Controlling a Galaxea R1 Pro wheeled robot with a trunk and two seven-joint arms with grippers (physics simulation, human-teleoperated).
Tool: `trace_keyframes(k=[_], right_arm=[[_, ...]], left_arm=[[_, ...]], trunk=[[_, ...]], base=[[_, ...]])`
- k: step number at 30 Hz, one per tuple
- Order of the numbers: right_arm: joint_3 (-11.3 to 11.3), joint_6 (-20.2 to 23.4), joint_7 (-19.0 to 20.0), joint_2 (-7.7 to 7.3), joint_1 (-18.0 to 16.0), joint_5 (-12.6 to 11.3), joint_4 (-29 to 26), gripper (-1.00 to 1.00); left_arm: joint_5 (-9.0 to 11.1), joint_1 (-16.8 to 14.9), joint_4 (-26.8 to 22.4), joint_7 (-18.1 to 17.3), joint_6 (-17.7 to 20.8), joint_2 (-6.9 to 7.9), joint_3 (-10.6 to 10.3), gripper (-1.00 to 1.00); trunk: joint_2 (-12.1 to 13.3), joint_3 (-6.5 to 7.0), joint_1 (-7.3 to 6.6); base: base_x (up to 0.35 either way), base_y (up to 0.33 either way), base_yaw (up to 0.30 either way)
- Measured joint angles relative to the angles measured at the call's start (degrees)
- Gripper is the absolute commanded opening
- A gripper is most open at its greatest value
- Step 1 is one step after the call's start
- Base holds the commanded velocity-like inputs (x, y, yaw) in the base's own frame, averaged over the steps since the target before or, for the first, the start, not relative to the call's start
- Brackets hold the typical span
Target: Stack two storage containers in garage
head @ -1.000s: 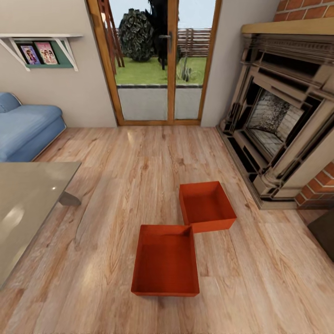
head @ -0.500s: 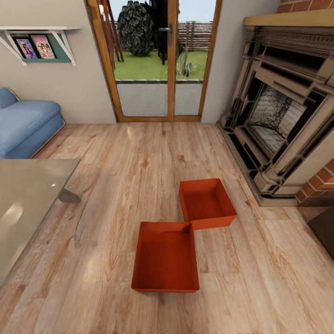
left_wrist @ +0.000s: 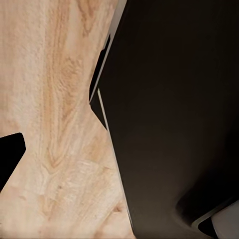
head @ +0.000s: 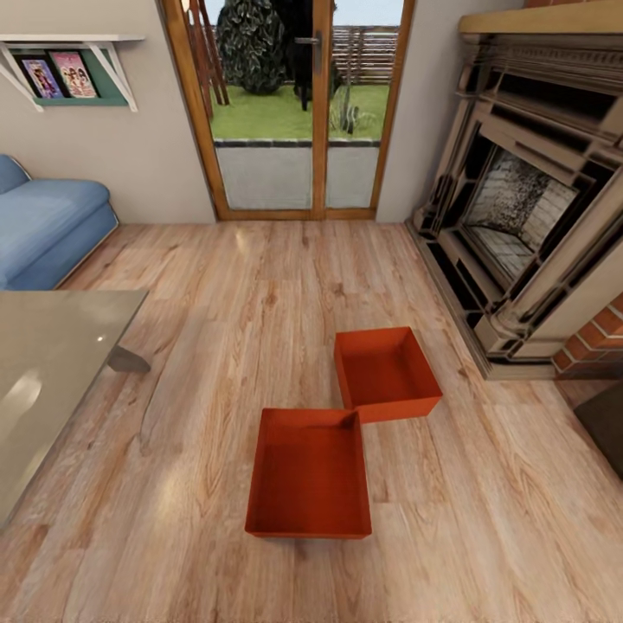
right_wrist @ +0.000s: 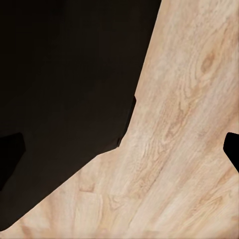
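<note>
Two orange-red storage containers sit on the light wood-plank floor [head: 216, 346] of the living room, seen from the head view. The nearer container [head: 309, 473] lies straight ahead, its open top up; the farther container [head: 385, 372] lies just beyond it toward the right, turned at a slight angle. Their adjacent corners appear to touch or nearly touch. Both look empty.

An ornate stone fireplace [head: 528, 199] with brick at its edge stands to the right of the bins. Wood-framed glass doors [head: 290, 108] fill the far wall, showing grass and a fence outside. A blue sofa [head: 43, 221] sits at the far left under a wall shelf [head: 69, 65] holding pictures, and a glass tabletop [head: 52, 363] reaches in from the left, well apart from the bins.

Each wrist view shows plank floor beside a dark body of the robot; a black finger edge [left_wrist: 10, 154] of the left pincer and another [right_wrist: 231, 149] of the right pincer sit at the borders. Whether either pincer is apart or together cannot be told.
</note>
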Motion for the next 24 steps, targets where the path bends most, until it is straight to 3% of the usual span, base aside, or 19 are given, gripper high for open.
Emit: trace_keyframes(k=[13,24], right_arm=[[0.0,0.06,0.0,-0.03,0.0,0.0,0.0,1.0],[0.0,0.07,0.0,-0.01,0.0,0.0,0.0,1.0]], left_arm=[[0.0,0.0,0.0,0.0,-0.05,0.0,0.0,1.0],[0.0,0.0,0.0,0.0,-0.04,0.0,0.0,1.0]], trunk=[[0.0,-1.19,0.0],[0.0,-1.29,0.0]], base=[[0.0,0.0,0.0],[0.0,0.0,0.0]])
